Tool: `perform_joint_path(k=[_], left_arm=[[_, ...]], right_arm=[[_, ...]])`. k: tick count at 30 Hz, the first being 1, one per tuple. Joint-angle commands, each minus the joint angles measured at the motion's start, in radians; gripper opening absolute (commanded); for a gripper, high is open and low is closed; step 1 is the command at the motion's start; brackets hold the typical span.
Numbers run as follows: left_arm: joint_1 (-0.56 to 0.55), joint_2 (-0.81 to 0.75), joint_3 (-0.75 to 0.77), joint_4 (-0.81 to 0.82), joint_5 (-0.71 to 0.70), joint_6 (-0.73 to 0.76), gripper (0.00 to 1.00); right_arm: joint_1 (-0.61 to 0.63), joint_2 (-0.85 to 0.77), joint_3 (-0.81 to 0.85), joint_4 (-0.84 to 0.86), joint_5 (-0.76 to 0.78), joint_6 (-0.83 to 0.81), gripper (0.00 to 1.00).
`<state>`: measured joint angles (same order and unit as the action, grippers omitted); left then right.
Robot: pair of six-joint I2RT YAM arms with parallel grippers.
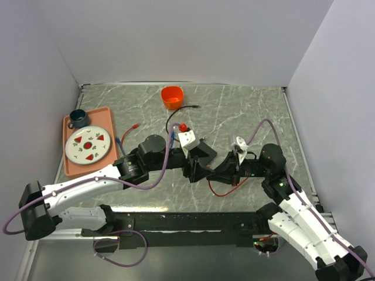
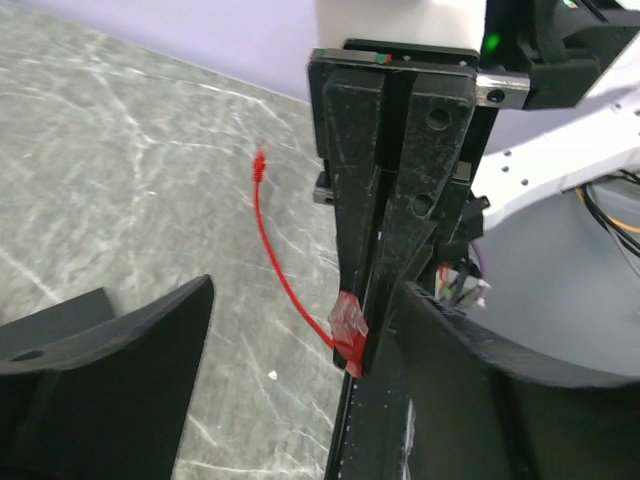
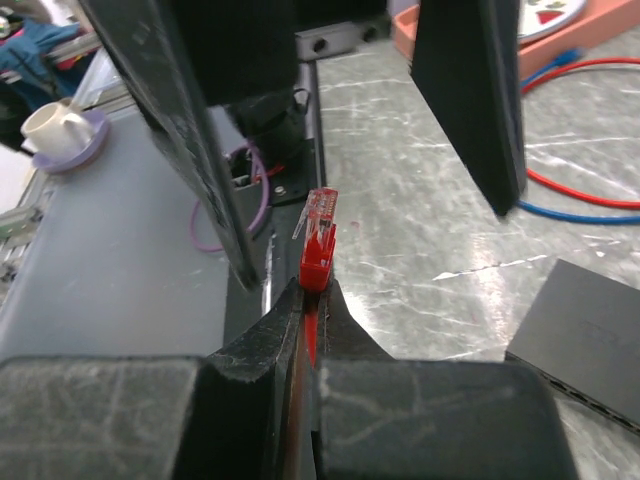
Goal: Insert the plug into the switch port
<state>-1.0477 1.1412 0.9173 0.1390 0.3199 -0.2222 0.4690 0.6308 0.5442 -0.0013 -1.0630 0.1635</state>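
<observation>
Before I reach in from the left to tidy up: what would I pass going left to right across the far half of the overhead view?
Peach tray → blue cable → loose red cable end → orange cup.

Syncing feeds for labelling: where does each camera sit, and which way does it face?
Top external: above, behind the bases, looking down on the table; left arm and right arm show.
Left wrist: faces past its open left hand at the right hand pinching the red plug.
Right wrist: looks over its shut fingers toward the left hand's fingers and the black box.
Shared: both wrist views show the plug.
</observation>
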Motion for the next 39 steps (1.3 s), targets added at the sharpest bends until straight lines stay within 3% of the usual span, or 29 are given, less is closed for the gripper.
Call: perform_joint_path(k=[1, 7, 8, 10, 16, 17, 18, 20, 21, 24, 26, 32, 35, 39], left_arm=[[0.002, 0.034, 0.066, 0.073, 0.103, 0.018, 0.69], [0.002, 0.045, 0.072, 0.086, 0.122, -0.003, 0.34], [0.003, 0.042, 0.069, 0.086, 0.120, -0.005, 0.16], [0.003, 0.035, 0.066, 0.082, 0.111, -0.017, 0.02], [0.003, 0.015, 0.046, 0.089, 0.074, -0.071, 0.01], [0.003, 0.014, 0.045, 0.094, 0.059, -0.084, 0.01], [0.003, 0.012, 0.043, 0.096, 0.042, -0.104, 0.01], [0.003, 0.005, 0.043, 0.097, 0.007, -0.130, 0.01], [0.002, 0.003, 0.046, 0.097, -0.023, -0.164, 0.01], [0.002, 0.000, 0.067, 0.053, -0.175, -0.242, 0.01], [0.002, 0.005, 0.084, 0.013, -0.315, -0.285, 0.01], [-0.009, 0.052, 0.176, -0.185, -0.609, -0.480, 0.01], [-0.023, 0.101, 0.248, -0.309, -0.721, -0.575, 0.01], [-0.031, 0.153, 0.305, -0.345, -0.737, -0.625, 0.01]], right_arm=[[0.007, 0.001, 0.036, 0.044, -0.058, 0.014, 0.00], [0.007, -0.011, 0.040, 0.015, -0.025, 0.004, 0.00], [0.005, -0.014, 0.040, 0.006, -0.017, 0.001, 0.00], [0.007, -0.017, 0.043, 0.007, 0.024, 0.002, 0.00], [0.007, -0.010, 0.054, -0.019, 0.144, 0.025, 0.01], [0.007, -0.013, 0.057, -0.032, 0.182, 0.025, 0.17], [0.008, -0.016, 0.066, -0.058, 0.233, 0.033, 0.38], [0.007, -0.025, 0.069, -0.068, 0.294, 0.031, 0.44], [0.007, -0.031, 0.079, -0.084, 0.334, 0.034, 0.66], [0.007, -0.069, 0.097, -0.120, 0.487, 0.068, 0.89], [0.007, -0.095, 0.114, -0.169, 0.585, 0.073, 0.91], [0.011, -0.190, 0.134, -0.166, 0.681, 0.090, 0.88], [0.017, -0.184, 0.132, -0.135, 0.670, 0.113, 0.80], [0.049, -0.165, 0.125, -0.103, 0.701, 0.116, 0.78]])
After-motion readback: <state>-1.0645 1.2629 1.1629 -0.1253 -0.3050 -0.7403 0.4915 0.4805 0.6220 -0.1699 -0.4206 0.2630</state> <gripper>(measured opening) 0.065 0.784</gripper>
